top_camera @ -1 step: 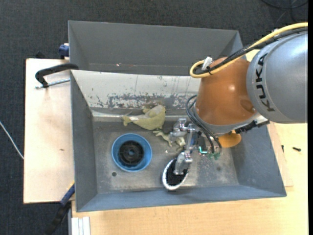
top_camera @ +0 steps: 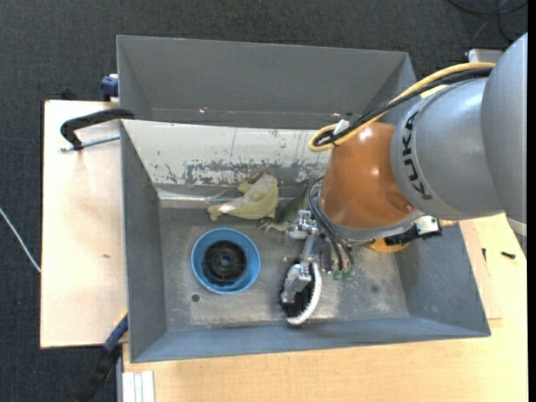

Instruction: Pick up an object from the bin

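2 idle items: a blue round cup (top_camera: 224, 260) (dark inside) and, behind it, a crumpled pale-yellow rag (top_camera: 251, 199).

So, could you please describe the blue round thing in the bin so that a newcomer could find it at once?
Look into the grey metal bin, at the left part of its floor. There lies a blue round dish-like thing with a dark centre. It alone is blue and circular: the crumpled yellow-green thing behind it and the black-and-white thing to its right are neither.
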`<state>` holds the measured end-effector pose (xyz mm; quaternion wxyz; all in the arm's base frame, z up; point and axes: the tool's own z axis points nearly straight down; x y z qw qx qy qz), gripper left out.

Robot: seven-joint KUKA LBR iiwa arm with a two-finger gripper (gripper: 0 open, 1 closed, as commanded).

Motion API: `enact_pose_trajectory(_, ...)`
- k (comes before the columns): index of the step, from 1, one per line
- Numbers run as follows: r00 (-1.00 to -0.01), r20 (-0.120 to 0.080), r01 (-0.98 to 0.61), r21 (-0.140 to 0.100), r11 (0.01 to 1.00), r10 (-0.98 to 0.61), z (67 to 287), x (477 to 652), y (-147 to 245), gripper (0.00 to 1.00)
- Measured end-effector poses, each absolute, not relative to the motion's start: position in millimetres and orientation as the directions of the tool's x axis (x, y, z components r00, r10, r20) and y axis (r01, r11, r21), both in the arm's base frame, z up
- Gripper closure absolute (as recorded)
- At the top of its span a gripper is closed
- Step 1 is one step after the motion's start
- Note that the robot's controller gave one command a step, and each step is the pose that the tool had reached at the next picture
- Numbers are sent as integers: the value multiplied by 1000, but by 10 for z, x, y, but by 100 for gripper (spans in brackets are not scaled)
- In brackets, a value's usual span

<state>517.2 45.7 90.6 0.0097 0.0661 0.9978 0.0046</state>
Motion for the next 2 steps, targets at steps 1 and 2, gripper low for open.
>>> enact_pose_trajectory(1,-966,-9,257,5,967,257,726,5018,1287,0)
enact_pose_trajectory(2,-965,-10,260,2,965,260,740,5030,1247,100)
